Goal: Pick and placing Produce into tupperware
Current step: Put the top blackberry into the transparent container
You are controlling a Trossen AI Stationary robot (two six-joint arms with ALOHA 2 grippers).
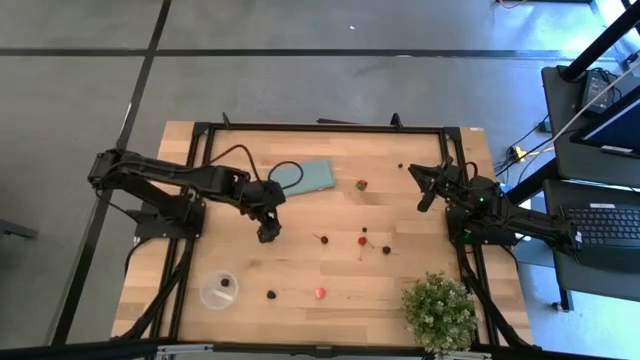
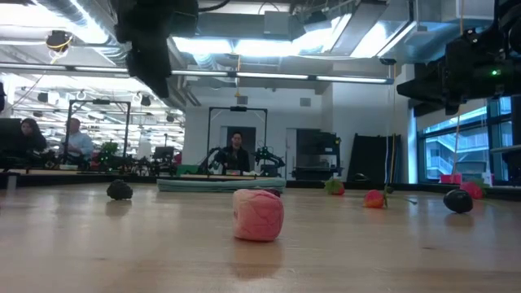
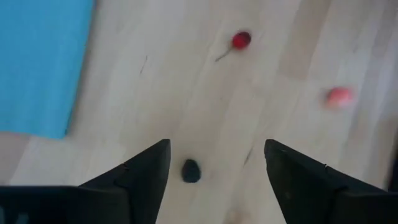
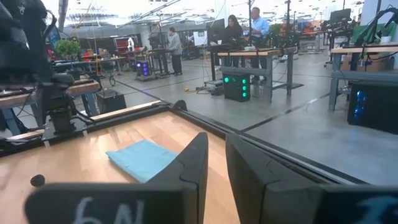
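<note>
My left gripper (image 1: 267, 235) (image 3: 217, 146) hangs open above the table's middle left, touching nothing. In its wrist view a dark berry (image 3: 191, 170) lies on the wood between the fingers, with a red stemmed berry (image 3: 240, 40) and a pink one (image 3: 339, 96) farther off. Other red and dark produce lies scattered: (image 1: 361, 185), (image 1: 363, 240), (image 1: 386, 249), (image 1: 271, 295), (image 1: 320, 293) (image 2: 258, 214). The clear round tupperware (image 1: 220, 290) stands near the front left corner with one dark berry (image 1: 227, 282) inside. My right gripper (image 1: 418, 185) (image 4: 216, 140) waits raised at the far right, fingers almost together.
A flat teal cloth (image 1: 305, 177) (image 3: 37, 62) lies on the far side of the table, beside my left gripper. A bushy green potted plant (image 1: 440, 312) stands at the near right corner. People sit and stand at benches in the room beyond.
</note>
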